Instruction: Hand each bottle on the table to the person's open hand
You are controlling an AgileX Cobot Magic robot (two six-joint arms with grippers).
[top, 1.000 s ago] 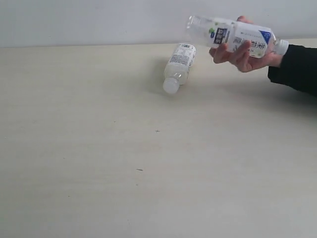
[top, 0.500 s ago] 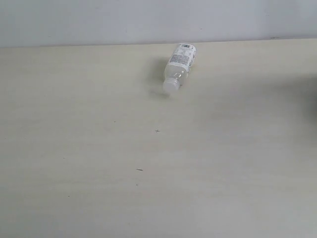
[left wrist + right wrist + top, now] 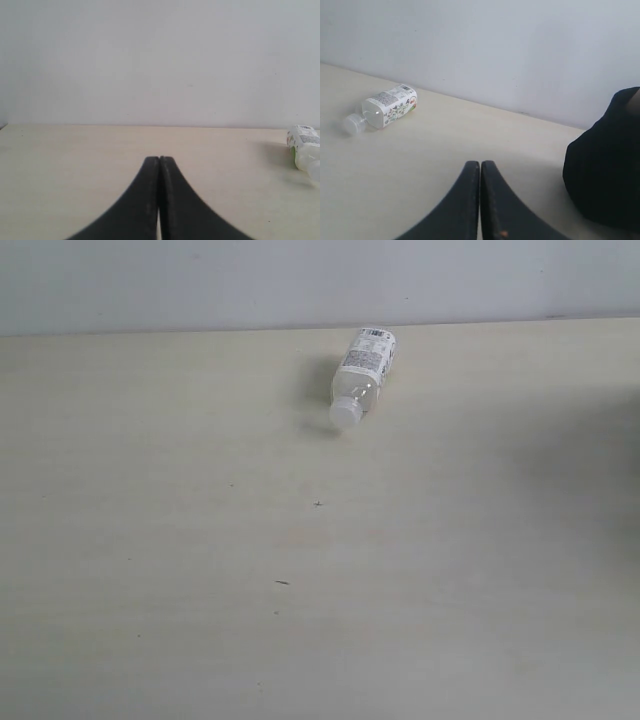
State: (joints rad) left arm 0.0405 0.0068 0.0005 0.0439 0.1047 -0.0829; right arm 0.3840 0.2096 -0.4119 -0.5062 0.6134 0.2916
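Pressing flat together, the jaws of the left gripper (image 3: pixel 159 159) meet along their whole length with nothing between them. The right gripper (image 3: pixel 480 163) is the same: tips touching, no bottle held. Just ahead of both pairs of jaws there is only bare table (image 3: pixel 300 590).

Farther out, well beyond the tips and toward the middle between the two arms, the one bottle (image 3: pixel 362 370) in sight lies on its side. Its white cap points back toward the grippers, and it sits where it sat a second ago. Near the right jaws, on the side away from that bottle, what looks like a dark sleeve (image 3: pixel 605 170) fills part of the wrist view.

The change is the person's hand. A second ago it held another white-capped bottle above the table at the right of the exterior view; now hand and bottle have left that view. That suggests one hand-over is done, both grippers are free, and the lying bottle is next. No open hand shows yet to take it.
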